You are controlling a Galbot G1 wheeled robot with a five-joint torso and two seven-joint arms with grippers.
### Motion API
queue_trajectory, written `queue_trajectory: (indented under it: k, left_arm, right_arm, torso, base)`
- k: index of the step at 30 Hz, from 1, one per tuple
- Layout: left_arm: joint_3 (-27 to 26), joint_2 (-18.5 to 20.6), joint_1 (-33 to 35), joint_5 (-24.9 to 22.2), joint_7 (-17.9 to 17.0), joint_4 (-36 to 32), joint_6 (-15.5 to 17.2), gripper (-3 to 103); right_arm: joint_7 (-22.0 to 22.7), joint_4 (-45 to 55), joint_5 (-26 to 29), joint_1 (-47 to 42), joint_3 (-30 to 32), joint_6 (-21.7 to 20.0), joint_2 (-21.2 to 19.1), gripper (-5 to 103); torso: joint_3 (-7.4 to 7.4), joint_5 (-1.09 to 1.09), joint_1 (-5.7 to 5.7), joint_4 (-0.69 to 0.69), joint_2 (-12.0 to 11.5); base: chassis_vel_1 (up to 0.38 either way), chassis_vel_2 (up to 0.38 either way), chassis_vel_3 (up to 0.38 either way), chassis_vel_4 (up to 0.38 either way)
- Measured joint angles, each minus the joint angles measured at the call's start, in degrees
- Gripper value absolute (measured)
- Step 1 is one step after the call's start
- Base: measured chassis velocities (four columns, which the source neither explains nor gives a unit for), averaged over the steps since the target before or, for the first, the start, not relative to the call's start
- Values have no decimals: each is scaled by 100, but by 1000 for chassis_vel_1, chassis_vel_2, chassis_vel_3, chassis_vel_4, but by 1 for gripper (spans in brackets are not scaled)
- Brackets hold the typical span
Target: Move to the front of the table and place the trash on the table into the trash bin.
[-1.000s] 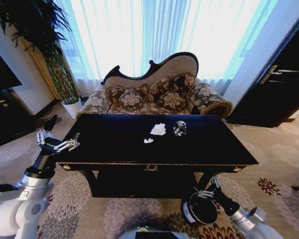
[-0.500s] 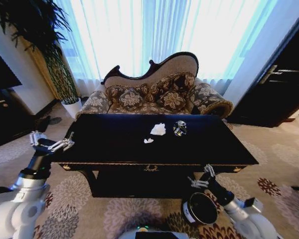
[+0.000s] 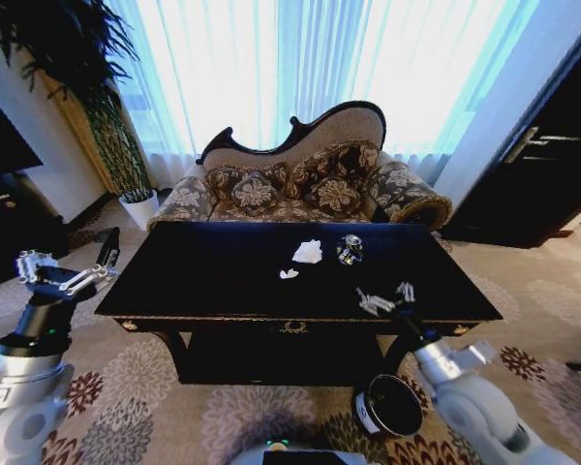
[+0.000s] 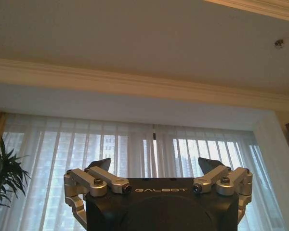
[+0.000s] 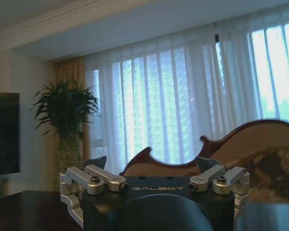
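Black table (image 3: 223,281): right tool (image 3: 385,299) raised over it, fingers spread.

One table (image 3: 223,281), three trash pieces (image 3: 308,252), perhaps more, one trash bin (image 3: 389,407), two tools (image 3: 385,298).

The right arm is clear of the trash bin (image 3: 387,407); its contents are unreadable.

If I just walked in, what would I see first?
A big shiny black table fills the middle, with white paper lumps and a shiny bit lying on top. Behind it stands a flowery sofa against bright curtains. The right end effector, open, hangs over the table's front edge, and a small round bin sits on the carpet below.
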Motion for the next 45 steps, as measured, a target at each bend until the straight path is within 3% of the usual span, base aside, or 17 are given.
queue_trajectory:
  k: [9, 16, 24, 34, 45]
  left_arm:
    - [252, 72, -89, 135, 0, 35, 47, 100]
    - [343, 212, -127, 106, -2, 66, 109, 100]
    - [266, 207, -127, 37, -86, 112, 126, 100]
    - [282, 186, -166, 147, -100, 270, 155, 100]
    - [270, 187, -197, 248, -73, 413, 94, 100]
  right_arm:
    - [445, 148, -130, 448, -102, -510, 126, 100]
    - [645, 32, -88, 1151, -460, -908, -157, 100]
    - [591, -758, -266, 2163, -1353, -823, -542, 100]
    - [645, -1810, -324, 3484, -2586, -770, -732, 100]
    - [623, -2410, -439, 4008, -3070, -751, -837, 100]
  torso:
    - [0, 0, 0, -1, 0]
    - [0, 0, 0, -1, 0]
    - [0, 1, 1, -2, 0]
    - [0, -1, 1, -1, 0]
    - [0, 0, 1, -1, 0]
  base:
    - [0, 0, 0, 0]
    - [0, 0, 0, 0]
    - [0, 0, 0, 0]
    - [0, 0, 0, 0]
    - [0, 0, 0, 0]
